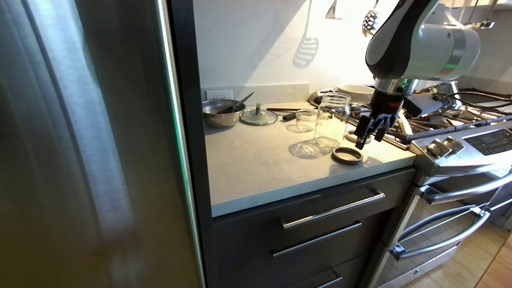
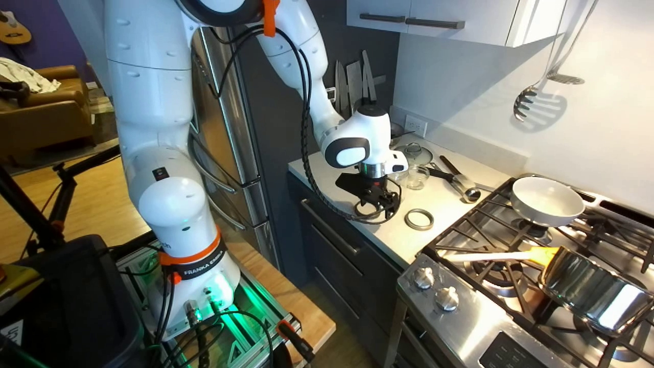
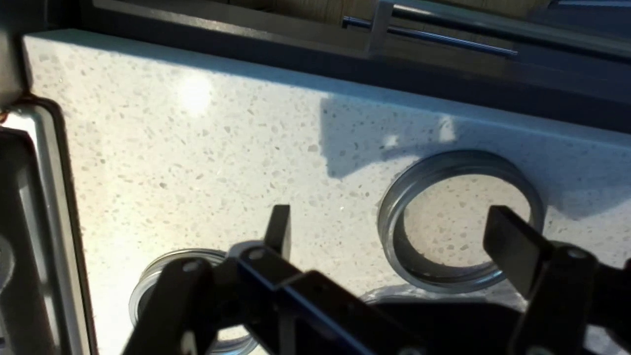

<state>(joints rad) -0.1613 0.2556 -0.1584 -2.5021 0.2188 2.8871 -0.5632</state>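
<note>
My gripper [image 3: 389, 215] is open and empty above the light stone counter [image 3: 197, 162]; it shows in both exterior views [image 1: 369, 139] [image 2: 384, 204]. The nearest thing is a dark metal ring [image 3: 393, 217], flat on the counter below; the right finger overlaps it in the wrist view. The ring also shows in an exterior view [image 1: 345, 161]. A second metal ring [image 3: 162, 261] lies closer to the stove, partly hidden by the gripper; it shows whole in an exterior view [image 2: 419, 228]. A large open glass jar [image 1: 332, 120] stands upright beside the rings, mostly hidden in the wrist view.
A small glass jar [image 1: 306, 118], glass lid [image 1: 259, 117] and steel bowl [image 1: 224, 118] stand farther back. The gas stove [image 2: 472, 240] holds a white bowl [image 2: 546, 204] and a steel pot [image 2: 598, 291]. The refrigerator [image 1: 96, 144] borders the counter. Cables loop around the gripper.
</note>
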